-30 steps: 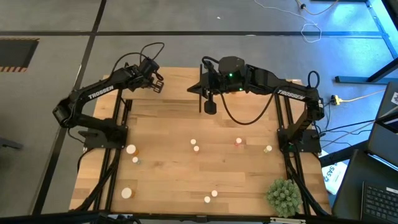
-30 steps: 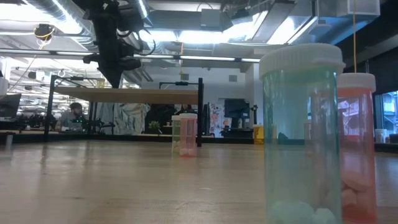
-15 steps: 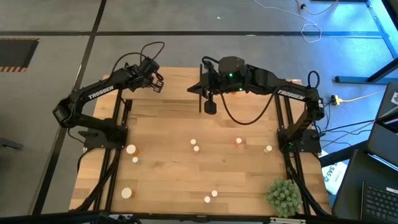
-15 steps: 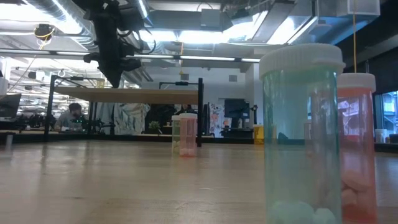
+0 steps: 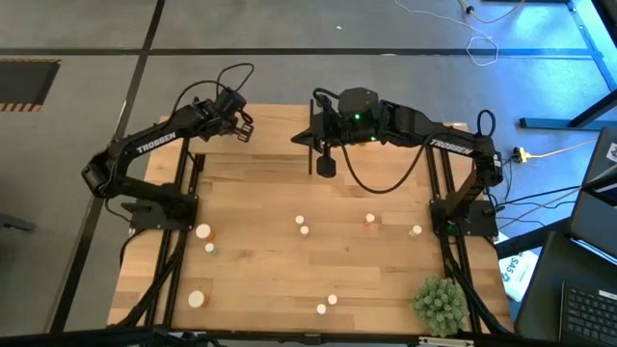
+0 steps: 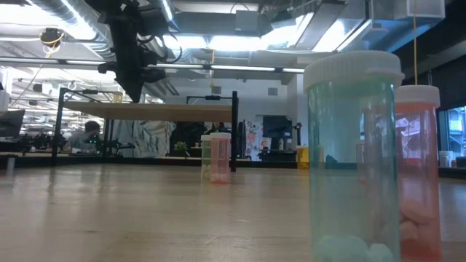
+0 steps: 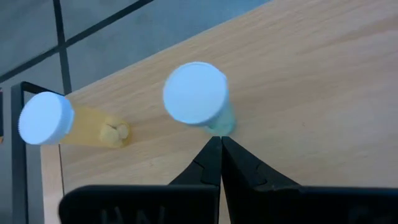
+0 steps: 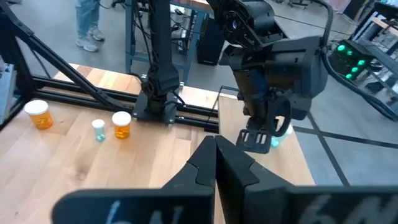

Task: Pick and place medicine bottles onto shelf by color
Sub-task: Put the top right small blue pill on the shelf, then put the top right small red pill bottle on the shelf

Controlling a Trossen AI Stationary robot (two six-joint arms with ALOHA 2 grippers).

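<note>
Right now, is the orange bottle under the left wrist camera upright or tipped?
Upright. In the left wrist view the orange bottle stands upright on the shelf, and the green bottle beside it stands upright.

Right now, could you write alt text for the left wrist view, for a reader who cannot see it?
Two white-capped medicine bottles stand on a light wooden shelf: a pale green bottle just beyond the left gripper, whose jaws are shut, and an orange bottle off to one side near the shelf edge. Grey floor shows beyond.

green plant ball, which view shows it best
The high view: the spiky green plant ball sits whole at the table's near right corner. The low view and both wrist views do not show it at all.
</note>
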